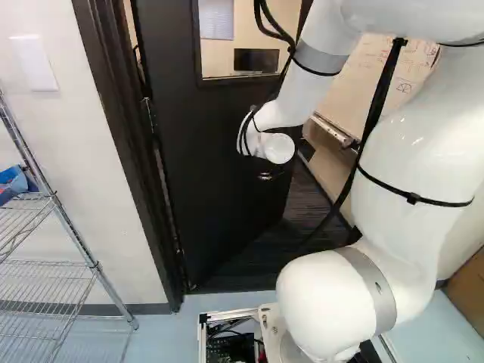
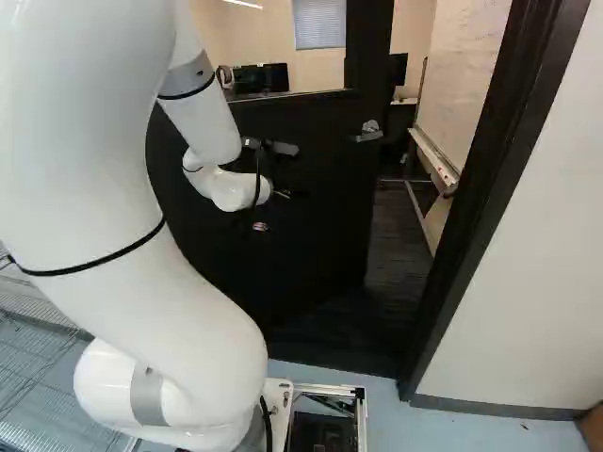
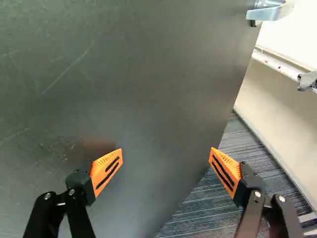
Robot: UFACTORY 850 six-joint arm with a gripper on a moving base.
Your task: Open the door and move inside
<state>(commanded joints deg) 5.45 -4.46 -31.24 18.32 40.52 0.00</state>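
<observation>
My gripper [image 2: 272, 210] is in front of the dark door [image 2: 320, 226], which stands partly swung into the room beyond. In the wrist view the gripper [image 3: 166, 153] is open, its orange-padded fingers wide apart with nothing between them. One finger is over the door's face [image 3: 133, 84], the other past its free edge, over the carpet. Whether a finger touches the door I cannot tell. The silver lever handle [image 3: 271, 12] lies ahead of the gripper, near that edge; in the right base view the handle [image 2: 368, 132] sits beyond the gripper.
A dark door frame [image 1: 113, 113] bounds the doorway, its other post [image 2: 499, 179] close on the far side. A wire shelf [image 1: 45, 287] stands by the wall at the left. Through the opening are carpet [image 2: 400, 235] and a whiteboard [image 2: 466, 75] with a tray.
</observation>
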